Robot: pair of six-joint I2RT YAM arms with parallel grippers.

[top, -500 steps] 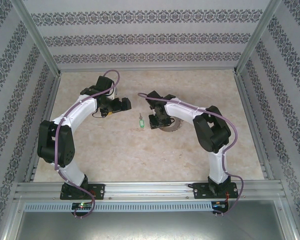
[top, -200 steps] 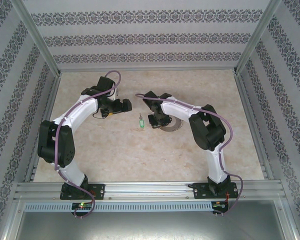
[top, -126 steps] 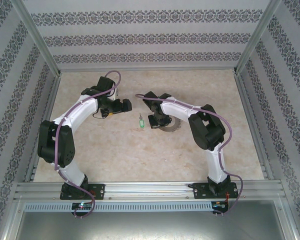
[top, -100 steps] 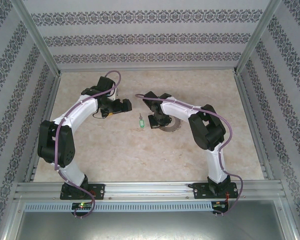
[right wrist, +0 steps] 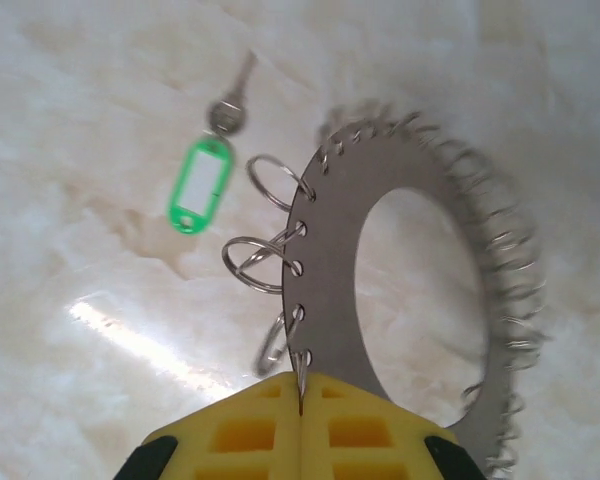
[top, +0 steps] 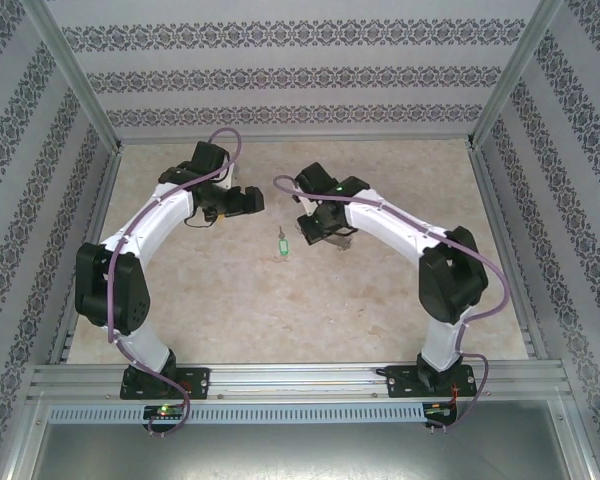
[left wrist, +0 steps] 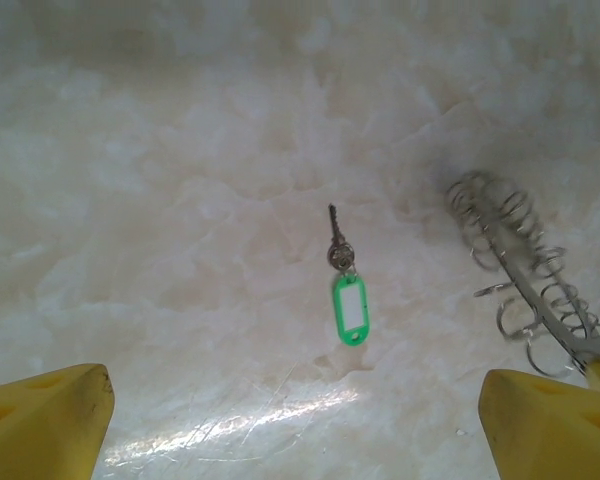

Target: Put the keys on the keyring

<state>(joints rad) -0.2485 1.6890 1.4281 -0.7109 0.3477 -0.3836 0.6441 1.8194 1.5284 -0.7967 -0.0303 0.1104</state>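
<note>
Right gripper (right wrist: 300, 400): jaws together, clamped on the keyring (right wrist: 325, 260) rim at its six o'clock.
Left gripper (left wrist: 295, 425): jaws wide apart, empty, above the worktop (left wrist: 130, 200).
The key (left wrist: 348, 305), with its green tag, lies flat at ten o'clock of the ring, apart from it.
Risk: the thin edge grip may let the ring pivot or slip, and its dangling split rings could snag the key.
Open worktop lies all round; walls well apart.

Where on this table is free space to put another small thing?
Bare: the near half of the table, between key and arm bases, and the far strip by the back wall. Crowded: the middle, with key, left gripper, right gripper holding the keyring.
</note>
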